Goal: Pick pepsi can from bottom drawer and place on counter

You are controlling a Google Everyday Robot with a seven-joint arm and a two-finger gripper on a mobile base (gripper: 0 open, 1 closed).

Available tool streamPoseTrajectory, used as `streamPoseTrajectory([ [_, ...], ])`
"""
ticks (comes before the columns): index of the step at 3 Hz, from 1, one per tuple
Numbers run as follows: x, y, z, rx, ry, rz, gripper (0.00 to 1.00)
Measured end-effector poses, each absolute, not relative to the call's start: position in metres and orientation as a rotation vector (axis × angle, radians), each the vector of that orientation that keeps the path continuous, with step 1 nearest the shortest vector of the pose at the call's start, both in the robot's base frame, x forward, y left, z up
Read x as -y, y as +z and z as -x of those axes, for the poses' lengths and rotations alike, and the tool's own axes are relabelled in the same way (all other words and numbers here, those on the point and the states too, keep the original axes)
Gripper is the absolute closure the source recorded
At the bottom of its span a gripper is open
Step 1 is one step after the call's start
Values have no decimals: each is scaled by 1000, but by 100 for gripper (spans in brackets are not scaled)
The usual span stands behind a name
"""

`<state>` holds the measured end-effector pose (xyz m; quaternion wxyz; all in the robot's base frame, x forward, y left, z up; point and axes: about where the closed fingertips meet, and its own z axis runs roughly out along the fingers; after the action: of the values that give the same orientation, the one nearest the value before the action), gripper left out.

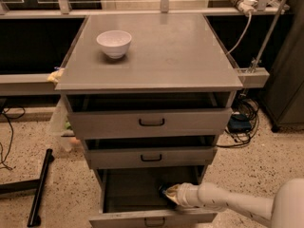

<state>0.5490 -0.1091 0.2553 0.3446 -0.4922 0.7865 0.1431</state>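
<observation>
Your grey counter [180, 56] on top, bottom drawer [128, 189] pulled open beneath it, white bowl [114, 42] at the counter's back left, your gripper [172, 194] inside the drawer, reaching in from the right, its hold you cannot tell, dark pepsi can [163, 189] right at its tip.

Dark pepsi can [163, 189], seemingly against the claw [171, 194], inside the open bottom drawer [124, 218].

The white arm's gripper [171, 194] is down inside the open, deep grey metal bottom drawer [124, 218], right up against the small dark blue pepsi can [164, 189] (mostly hidden). A round white bowl [114, 42] sits back-left on the smooth grey counter [171, 56].
</observation>
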Motion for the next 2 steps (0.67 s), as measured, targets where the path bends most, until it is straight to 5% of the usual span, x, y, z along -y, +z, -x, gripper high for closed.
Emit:
streamPoseTrajectory([
  [2,94,228,-567,-2060,362,1270,40],
])
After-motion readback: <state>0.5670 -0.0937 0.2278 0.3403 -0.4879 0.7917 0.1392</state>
